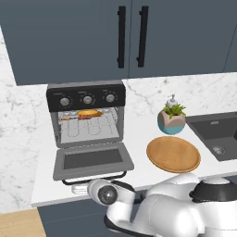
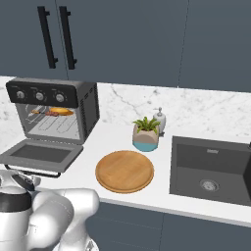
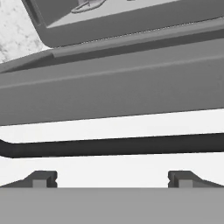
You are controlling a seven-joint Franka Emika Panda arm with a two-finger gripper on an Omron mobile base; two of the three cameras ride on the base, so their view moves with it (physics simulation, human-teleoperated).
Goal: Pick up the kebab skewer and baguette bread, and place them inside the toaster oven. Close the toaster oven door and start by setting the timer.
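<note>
- Claw (image 3: 113, 179): released, jaws spread wide, nothing between them. Bar handle (image 3: 113, 145) of the toaster oven door (image 3: 109, 94) lies just ahead of the fingertips, crossing the gap between them.
- Judged reason: the hand sits low at the counter edge, under the dropped flap, to catch the handle and swing the door up.
- Handle long axis: side to side across the claw, parallel to the closing direction.
- Baguette bread (image 1: 90, 113) and kebab skewer (image 1: 71, 118): well beyond the claw, on the rack inside the toaster oven (image 1: 87, 115), both lying across the oven's width.
- Loading looks done; door not yet closed.
</note>
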